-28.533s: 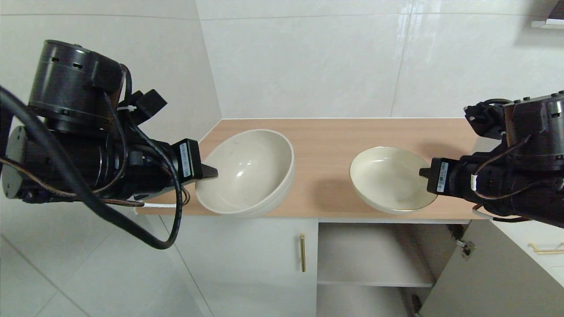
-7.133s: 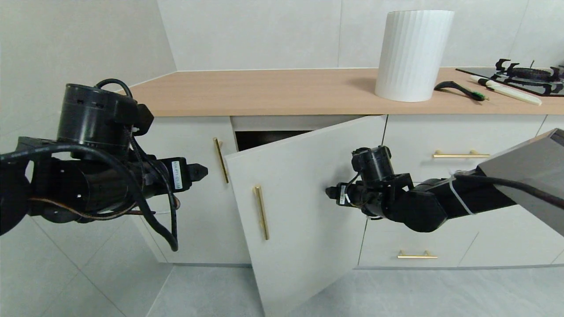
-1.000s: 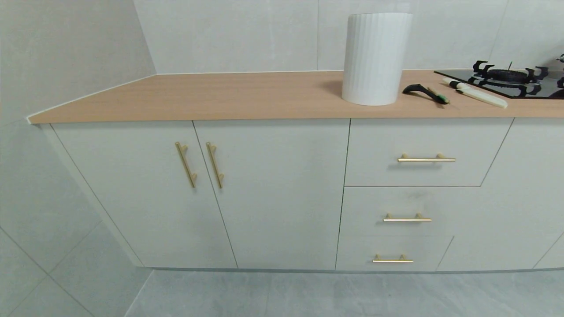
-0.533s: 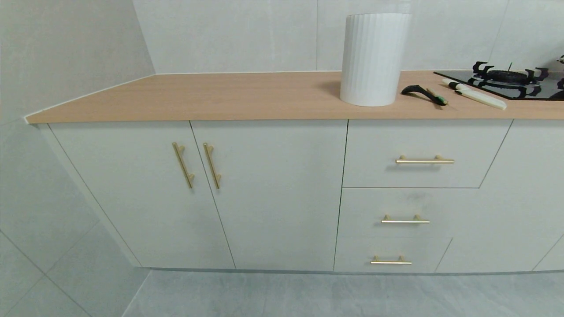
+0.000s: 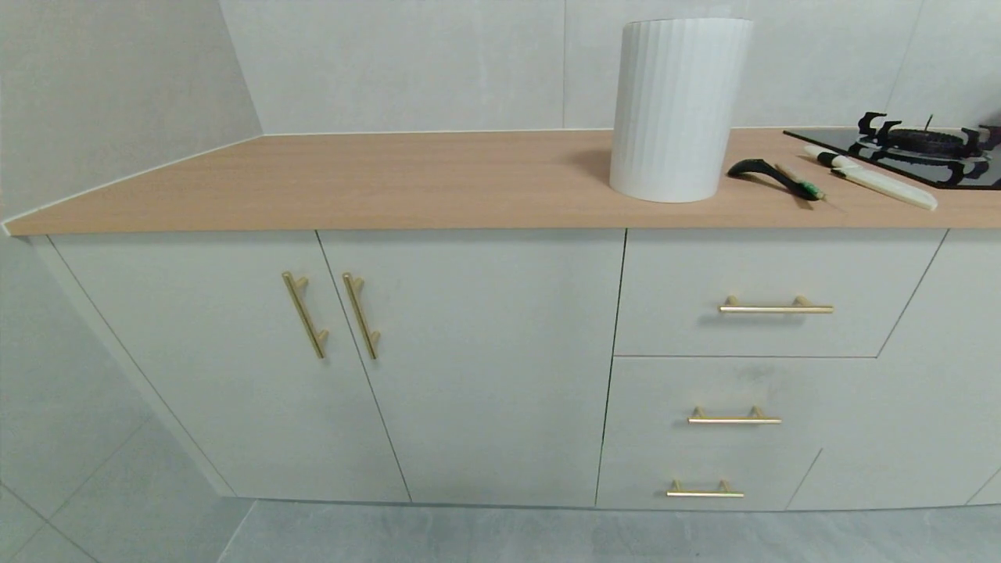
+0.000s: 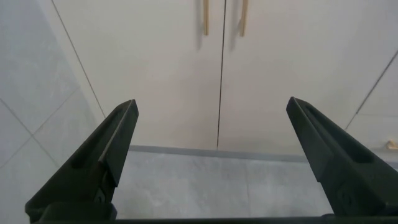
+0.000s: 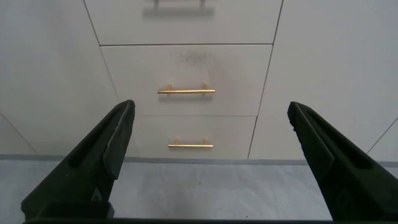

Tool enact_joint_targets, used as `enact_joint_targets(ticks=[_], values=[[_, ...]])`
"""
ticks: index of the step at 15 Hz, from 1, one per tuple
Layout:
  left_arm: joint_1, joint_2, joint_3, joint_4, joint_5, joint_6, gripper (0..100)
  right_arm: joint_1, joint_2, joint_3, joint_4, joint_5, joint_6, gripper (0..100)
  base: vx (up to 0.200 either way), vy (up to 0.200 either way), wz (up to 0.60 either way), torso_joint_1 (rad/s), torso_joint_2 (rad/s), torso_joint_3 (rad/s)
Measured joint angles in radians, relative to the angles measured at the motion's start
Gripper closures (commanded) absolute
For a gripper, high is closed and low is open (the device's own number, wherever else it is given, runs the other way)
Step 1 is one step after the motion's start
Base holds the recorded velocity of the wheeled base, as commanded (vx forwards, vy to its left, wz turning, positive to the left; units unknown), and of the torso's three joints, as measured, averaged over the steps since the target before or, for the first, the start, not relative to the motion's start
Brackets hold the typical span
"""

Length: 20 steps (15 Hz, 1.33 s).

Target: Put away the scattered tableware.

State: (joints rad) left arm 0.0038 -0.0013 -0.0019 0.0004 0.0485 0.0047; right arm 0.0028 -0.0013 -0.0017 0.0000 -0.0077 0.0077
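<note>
Facing a run of pale kitchen units under a wooden counter, you have both arms low and empty. The left end effector has its fingers spread wide, with nothing between them; beyond it are two shut doors and their gold handles. The right end effector is spread just as wide and looks at a stack of shut drawers.

On the counter, a tall white ribbed canister stands upright. Just beside it, toward the hob, lie a black curved utensil and what looks like a pale knife. The two lie close together, flat on the wood, the knife partly on the hob's edge.

Judging from this, you are between items: the cupboard is shut and those two pieces are the tableware left out. The next move probably falls to the right arm, which is nearer. It calls for lifting that arm to counter height and pinching low on a thin handle. A drawer would need pulling open by its bar first, if that is where they go.
</note>
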Motion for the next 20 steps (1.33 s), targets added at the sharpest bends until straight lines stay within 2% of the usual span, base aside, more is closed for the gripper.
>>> enact_joint_targets(ticks=[4, 20], values=[[0.001, 0.0, 0.0, -0.001, 0.0, -0.005, 0, 0.0, 0.0, 0.0, 0.0, 0.0, 0.0, 0, 0.0, 0.0, -0.45, -0.001, 0.0, 0.004], [0.0, 0.0, 0.0, 0.0, 0.0, -0.012, 0, 0.001, 0.001, 0.0, -0.002, 0.002, -0.016, 0, 0.0, 0.0, 0.0, 0.0, 0.0, 0.0]])
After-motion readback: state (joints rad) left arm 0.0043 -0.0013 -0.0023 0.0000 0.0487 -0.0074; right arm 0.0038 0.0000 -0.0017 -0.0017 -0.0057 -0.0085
